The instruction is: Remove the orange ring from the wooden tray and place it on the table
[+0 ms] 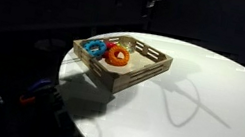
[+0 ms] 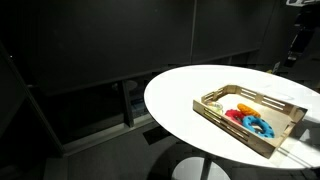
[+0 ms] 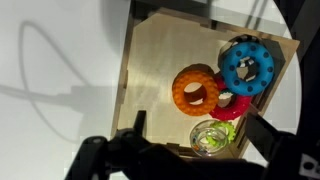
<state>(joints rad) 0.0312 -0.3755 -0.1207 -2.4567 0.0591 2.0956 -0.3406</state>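
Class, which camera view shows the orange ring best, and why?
The wrist view: the orange ring is seen large from above, its hole clear. In both exterior views it is only a small orange spot inside the wooden tray.

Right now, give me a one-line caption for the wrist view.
Looking down into the wooden tray: orange ring beside the blue ring, red ring partly hidden.

Likely lab or studio, hard to tell: black panelled walls [image 2: 100, 40] at 10 o'clock, spot-lit round white table [image 2: 180, 95], dark floor [image 2: 100, 150].
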